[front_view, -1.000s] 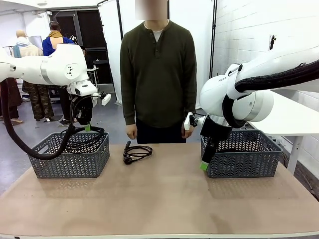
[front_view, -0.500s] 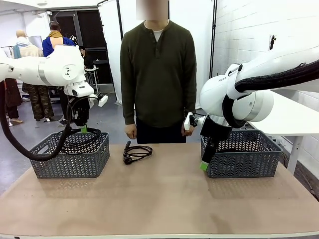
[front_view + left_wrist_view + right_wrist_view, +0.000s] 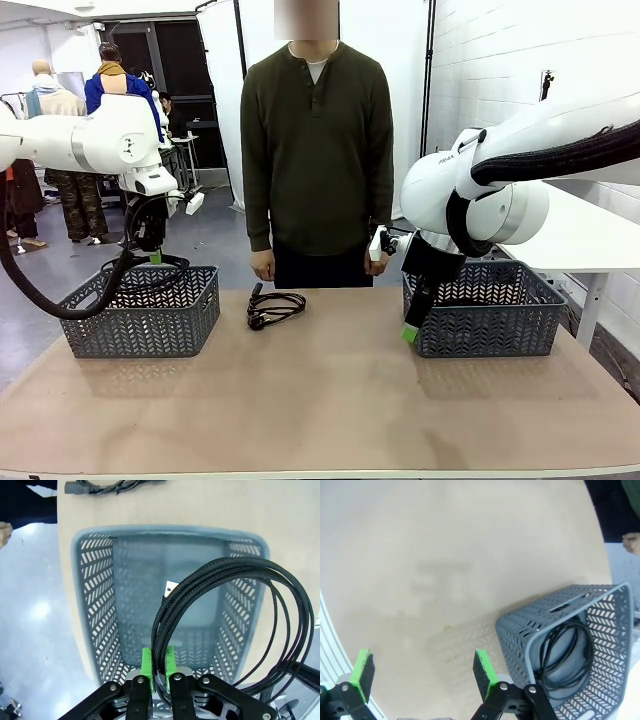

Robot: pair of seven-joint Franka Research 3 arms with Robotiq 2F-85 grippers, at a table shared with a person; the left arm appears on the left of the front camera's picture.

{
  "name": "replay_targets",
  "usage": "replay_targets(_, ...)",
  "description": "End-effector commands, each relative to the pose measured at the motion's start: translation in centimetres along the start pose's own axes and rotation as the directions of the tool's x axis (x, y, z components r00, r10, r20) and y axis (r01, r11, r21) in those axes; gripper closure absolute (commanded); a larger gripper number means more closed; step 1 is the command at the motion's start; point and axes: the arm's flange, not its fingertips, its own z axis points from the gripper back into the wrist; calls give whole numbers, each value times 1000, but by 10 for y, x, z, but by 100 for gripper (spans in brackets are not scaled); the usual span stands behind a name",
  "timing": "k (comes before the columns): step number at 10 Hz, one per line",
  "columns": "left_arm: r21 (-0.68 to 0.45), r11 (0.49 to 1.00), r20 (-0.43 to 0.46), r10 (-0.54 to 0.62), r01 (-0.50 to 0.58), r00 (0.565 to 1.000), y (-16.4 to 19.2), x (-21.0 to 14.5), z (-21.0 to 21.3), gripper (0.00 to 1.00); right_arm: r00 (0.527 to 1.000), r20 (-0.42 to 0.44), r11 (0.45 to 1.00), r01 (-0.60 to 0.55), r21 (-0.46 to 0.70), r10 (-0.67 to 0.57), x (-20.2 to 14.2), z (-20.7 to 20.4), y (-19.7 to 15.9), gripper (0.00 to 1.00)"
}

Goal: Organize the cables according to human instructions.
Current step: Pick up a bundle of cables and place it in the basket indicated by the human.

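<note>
My left gripper (image 3: 154,257) hangs over the left grey basket (image 3: 140,322), shut on a coiled black cable (image 3: 148,272) that dangles at the rim. In the left wrist view the green pads (image 3: 147,663) pinch the coil (image 3: 226,578) above the basket's bare floor (image 3: 165,565). A second coiled cable (image 3: 272,305) lies on the table in front of the person, and it is also at the top edge of the left wrist view as the cable (image 3: 100,486). My right gripper (image 3: 410,333) stands open beside the right basket (image 3: 490,312); its wrist view shows the open gripper (image 3: 422,672) with nothing between the fingers and a cable (image 3: 565,655) inside that basket (image 3: 600,612).
A person stands at the far edge with both hands (image 3: 263,265) hanging by the table. The brown tabletop (image 3: 320,400) is bare between the baskets except for the coiled cable, and toward the near edge. A thick black hose (image 3: 60,300) loops down beside the left basket.
My left arm has shifted to the left with the coil in its grip, and the coil still hangs at about the same height over the left basket. The right arm has not moved.
</note>
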Motion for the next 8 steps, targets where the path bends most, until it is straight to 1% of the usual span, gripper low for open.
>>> replay_targets(1, 12, 1000, -33, -14, 14, 999, 25, -2, 4, 100, 1000, -4, 1000, -6, 6, 6, 0, 0, 0, 0)
replay_targets(5, 3, 1000, -21, 1, -1, 1000, 51, -12, -6, 100, 1000, -4, 1000, -6, 6, 6, 0, 0, 0, 0)
replay_targets(8, -16, 1000, -29, 9, -10, 1000, 53, -17, -19, 100, 1000, -4, 1000, -6, 6, 6, 0, 0, 0, 0)
